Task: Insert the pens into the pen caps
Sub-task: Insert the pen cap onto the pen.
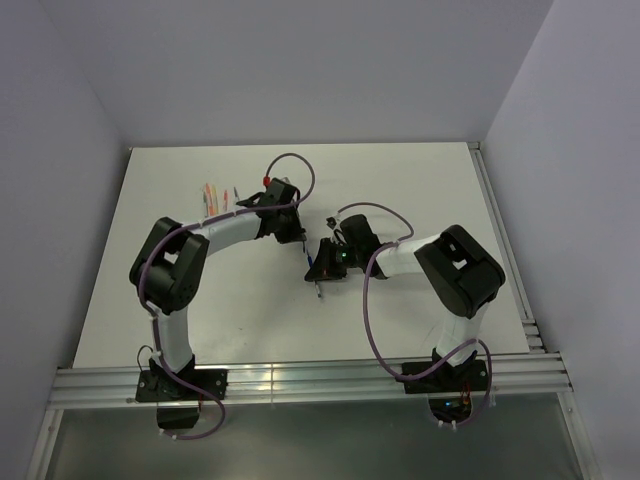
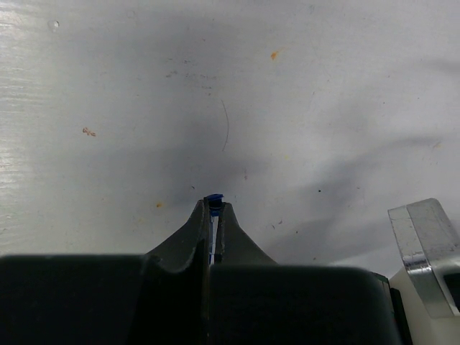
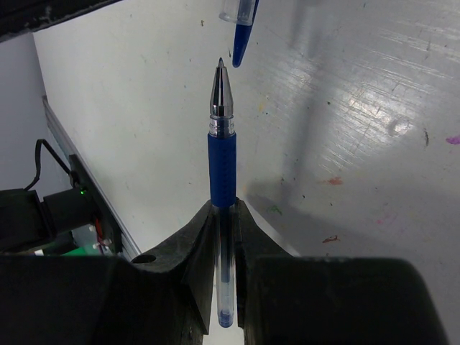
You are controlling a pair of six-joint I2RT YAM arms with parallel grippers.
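My right gripper (image 3: 224,210) is shut on a dark blue pen (image 3: 221,154) with its silver tip pointing away from the jaws. Just beyond the tip hangs a blue pen cap (image 3: 242,32) with its clip, apart from the tip and slightly to its right. My left gripper (image 2: 213,206) is shut on that blue cap (image 2: 213,198), of which only the end shows between the fingertips. In the top view the two grippers meet over the table's middle, left (image 1: 303,250) and right (image 1: 322,268). Several orange, red and pink pens (image 1: 212,196) lie at the back left.
A small red piece (image 1: 267,177) sits at the back, near the left arm's cable. The white table (image 1: 420,180) has aluminium rails along the near edge (image 1: 300,378) and the right edge (image 1: 505,250). Grey walls enclose three sides.
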